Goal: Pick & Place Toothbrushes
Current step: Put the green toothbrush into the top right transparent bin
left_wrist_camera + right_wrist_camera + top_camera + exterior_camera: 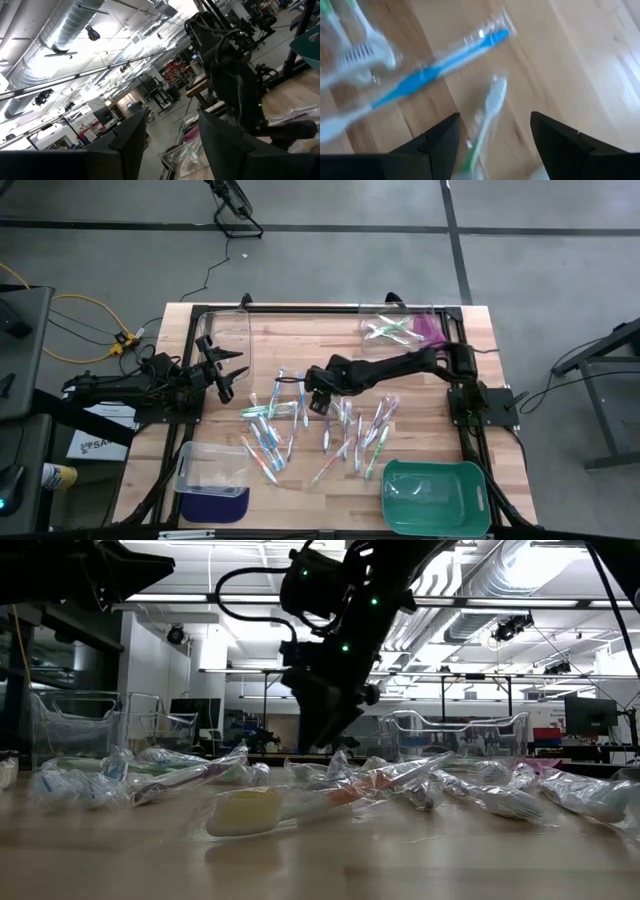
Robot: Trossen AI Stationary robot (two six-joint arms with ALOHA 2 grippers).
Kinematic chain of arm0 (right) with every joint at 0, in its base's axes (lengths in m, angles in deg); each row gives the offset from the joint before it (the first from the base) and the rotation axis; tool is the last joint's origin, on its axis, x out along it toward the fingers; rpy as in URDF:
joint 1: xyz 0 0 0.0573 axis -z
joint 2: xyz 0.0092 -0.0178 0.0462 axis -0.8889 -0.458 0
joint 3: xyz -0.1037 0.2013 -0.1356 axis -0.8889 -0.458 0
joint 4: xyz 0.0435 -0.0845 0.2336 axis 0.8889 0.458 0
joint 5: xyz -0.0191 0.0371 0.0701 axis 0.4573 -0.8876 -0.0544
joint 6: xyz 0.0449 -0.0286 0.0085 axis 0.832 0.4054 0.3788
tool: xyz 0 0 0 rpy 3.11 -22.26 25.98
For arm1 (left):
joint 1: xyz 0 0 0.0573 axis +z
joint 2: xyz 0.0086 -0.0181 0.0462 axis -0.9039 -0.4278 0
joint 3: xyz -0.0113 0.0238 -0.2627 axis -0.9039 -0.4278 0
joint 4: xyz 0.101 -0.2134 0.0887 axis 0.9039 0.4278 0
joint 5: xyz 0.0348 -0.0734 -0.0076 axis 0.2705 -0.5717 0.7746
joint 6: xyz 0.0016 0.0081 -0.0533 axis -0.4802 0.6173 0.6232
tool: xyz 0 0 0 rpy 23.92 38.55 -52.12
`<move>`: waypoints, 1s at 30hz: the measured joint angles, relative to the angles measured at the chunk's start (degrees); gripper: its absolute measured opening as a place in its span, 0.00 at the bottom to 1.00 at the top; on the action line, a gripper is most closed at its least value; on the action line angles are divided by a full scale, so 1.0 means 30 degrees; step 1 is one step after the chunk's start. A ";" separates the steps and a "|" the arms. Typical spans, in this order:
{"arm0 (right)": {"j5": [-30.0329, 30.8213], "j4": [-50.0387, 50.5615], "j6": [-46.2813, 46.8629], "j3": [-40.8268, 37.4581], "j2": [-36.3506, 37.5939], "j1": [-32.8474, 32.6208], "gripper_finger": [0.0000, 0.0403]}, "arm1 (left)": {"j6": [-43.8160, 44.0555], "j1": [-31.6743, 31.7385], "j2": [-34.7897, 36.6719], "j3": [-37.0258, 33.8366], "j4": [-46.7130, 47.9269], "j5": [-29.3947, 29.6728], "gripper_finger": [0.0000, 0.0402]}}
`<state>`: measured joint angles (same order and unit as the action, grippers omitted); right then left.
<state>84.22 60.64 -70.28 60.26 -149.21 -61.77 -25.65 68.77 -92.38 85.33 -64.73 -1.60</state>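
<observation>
High view: the right gripper [312, 385] sits over the scattered toothbrushes [330, 430], at the pile's upper edge; the left gripper [228, 375] waits open and empty to the side, farther off.

Right wrist view: fingers [440, 142] spread wide, holding nothing. A green-and-white toothbrush [485, 120] lies between and just ahead of them, its long axis running roughly along the reach direction.

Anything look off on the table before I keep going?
Nothing damaged. The toothbrushes lie scattered loose at all angles across the table, still wrapped; a few already sit in the far clear bin. The right gripper hangs open over the pile; the left gripper waits open by the left edge.
</observation>
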 joint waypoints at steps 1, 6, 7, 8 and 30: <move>-0.0018 0.0092 -0.0052 -0.0017 -0.0037 -0.0008 0.58 | 0.0000 0.0001 0.0000 0.0000 0.0007 0.0005 0.44; -0.0137 -0.0193 -0.0526 -0.0017 -0.0830 -0.0037 0.58 | 0.0000 0.0000 0.0000 0.0000 0.0015 -0.0001 0.44; -0.0063 -0.0088 -0.0577 -0.0027 -0.1051 -0.0043 0.58 | 0.0000 0.0003 0.0000 0.0000 0.0039 -0.0001 0.44; -0.0054 -0.0181 -0.0572 -0.0023 -0.1241 -0.0036 0.58 | 0.0000 0.0006 0.0000 0.0000 0.0078 -0.0001 0.44; -0.1686 -0.0028 -0.0482 -0.0002 -0.1268 0.0127 0.15 | 0.0000 0.0006 0.0000 0.0000 0.0138 0.0094 0.44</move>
<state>79.16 60.56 -71.72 60.26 -153.02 -61.39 -25.65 68.79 -92.38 85.33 -64.32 -1.32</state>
